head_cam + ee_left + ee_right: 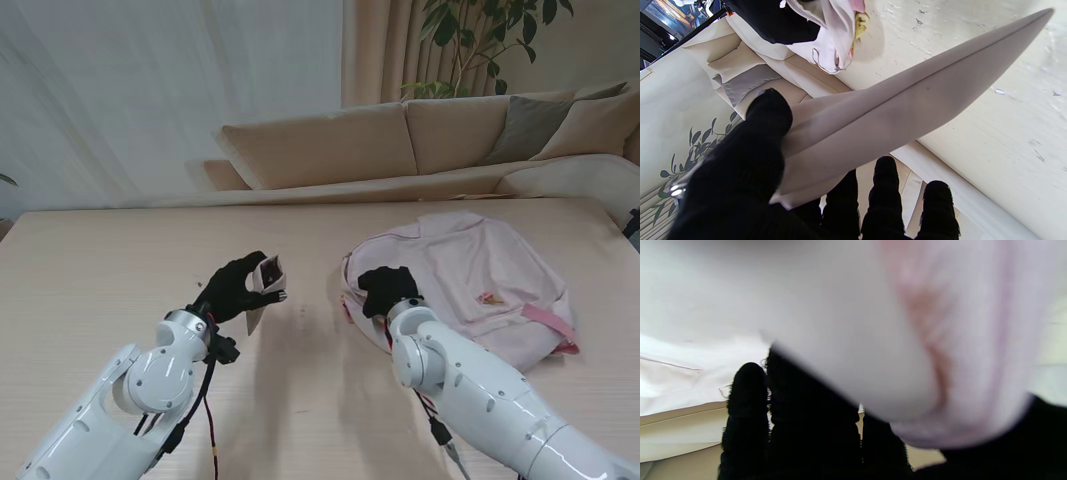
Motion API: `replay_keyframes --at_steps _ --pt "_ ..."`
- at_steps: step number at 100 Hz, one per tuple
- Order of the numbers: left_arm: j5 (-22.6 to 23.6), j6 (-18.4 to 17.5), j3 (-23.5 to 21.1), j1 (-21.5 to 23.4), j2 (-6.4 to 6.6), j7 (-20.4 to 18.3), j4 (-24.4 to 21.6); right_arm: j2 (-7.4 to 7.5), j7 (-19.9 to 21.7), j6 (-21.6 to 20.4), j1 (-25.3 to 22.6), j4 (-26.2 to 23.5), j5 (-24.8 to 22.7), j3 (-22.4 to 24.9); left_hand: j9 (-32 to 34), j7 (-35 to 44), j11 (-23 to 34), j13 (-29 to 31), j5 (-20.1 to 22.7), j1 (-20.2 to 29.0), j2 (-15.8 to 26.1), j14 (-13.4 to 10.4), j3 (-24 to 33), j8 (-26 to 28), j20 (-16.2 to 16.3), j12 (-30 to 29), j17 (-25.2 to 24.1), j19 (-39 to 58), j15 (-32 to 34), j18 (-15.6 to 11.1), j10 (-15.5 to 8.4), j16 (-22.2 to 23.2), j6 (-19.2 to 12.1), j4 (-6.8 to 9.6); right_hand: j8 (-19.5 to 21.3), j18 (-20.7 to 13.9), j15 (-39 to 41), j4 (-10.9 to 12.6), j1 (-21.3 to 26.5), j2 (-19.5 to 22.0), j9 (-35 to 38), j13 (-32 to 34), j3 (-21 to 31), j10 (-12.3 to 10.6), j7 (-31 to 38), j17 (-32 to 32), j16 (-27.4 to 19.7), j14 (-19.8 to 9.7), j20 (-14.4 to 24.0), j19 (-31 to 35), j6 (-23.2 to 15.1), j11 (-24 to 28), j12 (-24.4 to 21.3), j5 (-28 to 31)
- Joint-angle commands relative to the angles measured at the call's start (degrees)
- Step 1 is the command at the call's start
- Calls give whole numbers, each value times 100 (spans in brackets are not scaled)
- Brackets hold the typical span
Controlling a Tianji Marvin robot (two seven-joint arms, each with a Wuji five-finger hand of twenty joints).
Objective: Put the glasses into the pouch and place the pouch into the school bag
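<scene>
Beige pouch: flat soft fabric pouch [262,290] was off the table, pinched in the left robot hand [232,288]; left wrist view showed thumb on one face, fingers [885,186] on the other, near one end, long body sticking out free.
Glasses: not visible in any view; presumably inside the pouch, can't confirm.
School bag: pale pink fabric school bag [480,285] lay flat on the light wooden table [120,260], right of centre, pink straps at its near-right edge.
Right robot hand: right robot hand [388,290] sat at the bag's left rim with fingers closed on the fabric; right wrist view was blurred pink cloth draped over the fingers, so it was holding the rim, apparently lifting the opening.
Gap: pouch and bag well apart, bare table between them.
Step (judged): carry pouch across and insert into bag mouth.
How to do it well: keep the rim raised and taut so the mouth stays open; lead with the pouch's free narrow end, low and roughly parallel to the table; release only once most of the pouch is inside.
Risk: limp rim may collapse; pouch may snag on the edge or slide in the pinch.
</scene>
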Motion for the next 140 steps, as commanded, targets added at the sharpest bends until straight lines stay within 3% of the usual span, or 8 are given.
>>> replay_keyframes --at_steps 1,22,42,57,78,91,125,140 --pt "36 -29 -46 94 3 -71 -96 -223 106 -41 -20 -210 33 -141 55 644 77 44 424 195 593 -38 -30 136 -121 35 -96 35 73 45 -54 4 -680 -142 12 9 144 -140 192 -33 59 199 322 243 88 -78 67 -202 78 43 -466 102 111 203" --pt "88 -44 -149 229 3 -21 -183 -348 229 -25 -25 -459 286 -591 69 644 82 53 432 206 585 -39 -21 131 -121 36 -92 38 76 44 -50 5 -678 -137 9 -2 135 -136 170 -7 56 198 302 212 91 -71 67 -244 77 42 -504 103 102 193" --pt "74 -55 -202 294 -10 49 -224 -417 173 -117 -193 -719 439 -714 45 646 75 44 431 205 584 -27 -15 133 13 33 -77 271 83 41 -48 6 -667 -145 -6 4 106 -139 150 7 64 205 295 192 96 -64 56 -247 74 36 -504 94 84 177" --pt "81 -76 -230 341 -17 93 -260 -380 56 -241 -431 -1008 424 -493 74 650 82 52 442 210 582 -33 -6 133 22 34 -98 293 87 46 -48 6 -668 -142 -82 16 40 -127 191 -1 82 187 283 232 75 -93 34 -184 72 27 -431 22 23 186" --pt "65 -125 -219 333 -46 217 -283 -201 -22 -360 -773 -1548 44 138 65 647 82 53 441 213 573 -35 1 131 15 34 -102 292 89 51 -44 6 -670 -142 -117 16 -2 -108 244 38 74 193 214 253 84 -109 22 -154 86 53 -375 1 -1 174" --pt "3 -210 -169 273 -73 305 -282 -188 -172 -319 -788 -1615 -95 404 46 669 95 50 421 230 585 -13 6 149 44 42 5 393 107 36 -42 14 -661 -151 -108 17 27 -109 232 7 91 221 262 265 103 -78 34 -158 92 69 -366 31 11 178" --pt "-844 -651 91 -5 -275 744 27 -427 -505 125 -473 -1261 439 543 -20 769 140 -43 411 252 586 -82 28 161 104 50 -33 680 159 -41 -107 21 -718 -183 -98 72 78 -104 307 -6 79 212 262 358 104 -116 41 -58 110 85 -251 60 24 193" --pt "-1423 -904 246 -45 -430 1099 149 -555 -568 351 -307 -1100 753 492 -68 806 157 -160 450 255 574 -197 43 131 118 49 -97 740 153 -70 -197 20 -782 -204 -91 108 99 -96 346 -15 86 238 256 406 100 -106 38 -22 122 102 -195 67 32 199"
